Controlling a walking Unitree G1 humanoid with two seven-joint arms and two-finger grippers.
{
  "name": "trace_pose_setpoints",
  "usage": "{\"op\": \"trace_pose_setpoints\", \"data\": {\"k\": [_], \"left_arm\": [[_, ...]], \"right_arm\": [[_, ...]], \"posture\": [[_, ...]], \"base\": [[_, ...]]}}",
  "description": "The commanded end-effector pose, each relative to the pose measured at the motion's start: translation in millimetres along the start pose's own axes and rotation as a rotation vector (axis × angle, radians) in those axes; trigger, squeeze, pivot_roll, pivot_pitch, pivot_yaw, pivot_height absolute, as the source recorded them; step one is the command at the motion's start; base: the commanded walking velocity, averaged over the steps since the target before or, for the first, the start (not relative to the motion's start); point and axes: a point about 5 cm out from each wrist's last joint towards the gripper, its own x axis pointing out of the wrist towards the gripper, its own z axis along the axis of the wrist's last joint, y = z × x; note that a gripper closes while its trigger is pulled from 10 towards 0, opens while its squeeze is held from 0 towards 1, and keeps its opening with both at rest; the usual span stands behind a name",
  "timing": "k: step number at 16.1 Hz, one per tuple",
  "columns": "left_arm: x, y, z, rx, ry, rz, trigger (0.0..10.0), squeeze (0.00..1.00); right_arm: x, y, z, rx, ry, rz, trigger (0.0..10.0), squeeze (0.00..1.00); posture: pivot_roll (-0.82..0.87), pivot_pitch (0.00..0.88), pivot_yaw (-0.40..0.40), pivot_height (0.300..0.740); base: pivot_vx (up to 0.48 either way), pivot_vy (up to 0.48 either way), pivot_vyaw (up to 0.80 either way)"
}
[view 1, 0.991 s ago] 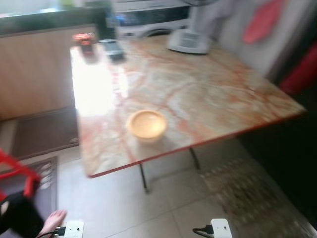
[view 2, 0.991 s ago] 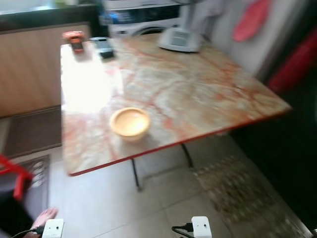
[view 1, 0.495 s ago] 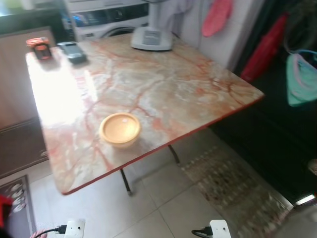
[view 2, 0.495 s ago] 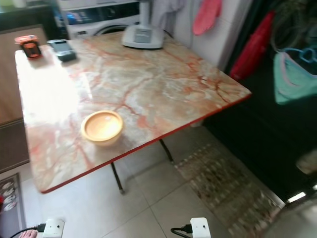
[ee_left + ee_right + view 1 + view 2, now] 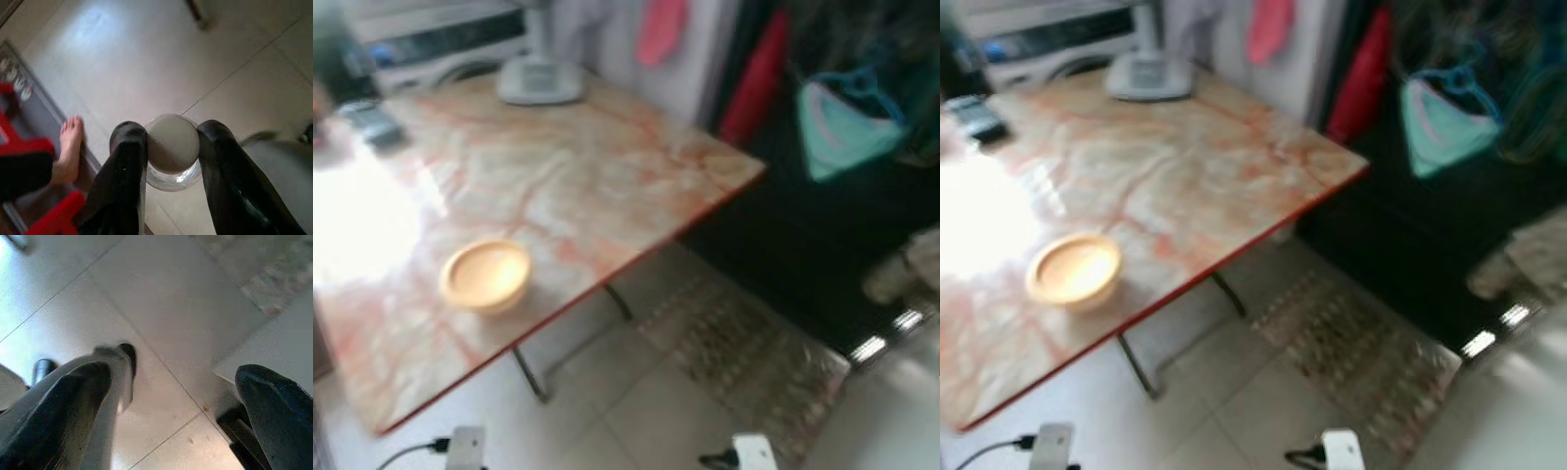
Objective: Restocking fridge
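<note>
Carrying a small clear jar [image 5: 172, 152] with a pale lid was my job at this moment. My left hand [image 5: 171, 147] gripped it, one black finger on each side, low over the floor [image 5: 146, 63]. My right hand [image 5: 176, 382] held nothing, and its fingers were spread wide apart.

To do this step well, I judged I should keep my squeeze firm and the jar level, because glass would break on hard tiles. I also judged I should walk slowly, since my eyes saw things blurry. I could not spot the fridge yet.

On my left was a marble tabletop [image 5: 558, 166] with a red edge. A yellow bowl [image 5: 485, 276] sat near its close edge. A patterned mat [image 5: 744, 343] lay on the floor to the right. A person's bare foot [image 5: 68, 147] was close to my left hand, so I had to mind it.
</note>
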Motion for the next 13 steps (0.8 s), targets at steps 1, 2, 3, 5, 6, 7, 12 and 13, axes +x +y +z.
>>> {"op": "trace_pose_setpoints", "data": {"k": [1,2,3,5,6,7,12,13], "left_arm": [[-1.0,5.1,-7.8,0.031,0.031,0.01,10.0,0.0],[-1.1,5.3,-8.4,0.023,0.035,0.014,10.0,0.0],[-1.2,5.2,-9.1,0.017,0.04,0.016,10.0,0.0],[-1.3,4.8,-9.2,0.015,0.041,0.014,10.0,0.0],[-1.3,4.4,-9.4,0.017,0.043,0.013,10.0,0.0],[-1.3,4.1,-9.7,0.019,0.044,0.011,10.0,0.0],[-1.7,3.6,-11.5,0.018,0.051,0.006,10.0,0.0],[-1.8,3.8,-12.1,0.021,0.053,0.004,10.0,0.0]], "right_arm": [[-0.1,4.3,-4.6,0.01,0.014,0.008,10.0,0.0],[-0.1,4.2,-4.5,0.013,0.012,0.007,10.0,0.0],[-0.1,4.1,-4.2,0.013,0.011,0.006,10.0,0.0],[-0.1,3.7,-4.0,0.009,0.013,0.004,10.0,0.0],[-0.1,3.6,-4.1,0.01,0.013,0.003,10.0,0.0],[-0.1,3.6,-4.0,0.011,0.014,0.002,10.0,0.0],[-0.1,3.3,-4.7,0.012,0.02,0.003,10.0,0.0],[-0.1,3.3,-4.9,0.013,0.021,0.002,10.0,0.0]], "posture": [[0.11,0.065,-0.04,0.736],[0.11,0.064,-0.04,0.736],[0.11,0.064,-0.043,0.736],[0.11,0.064,-0.042,0.736],[0.11,0.063,-0.043,0.736],[0.11,0.065,-0.043,0.736],[0.1,0.064,-0.044,0.736],[0.1,0.061,-0.043,0.736]], "base": [[0.0,0.0,-0.76],[0.0,0.0,-0.76],[0.0,0.0,-0.76],[0.0,0.0,-0.76],[0.0,0.0,-0.76],[0.0,0.0,-0.76],[0.0,0.0,-0.76],[0.0,0.0,-0.76]]}}
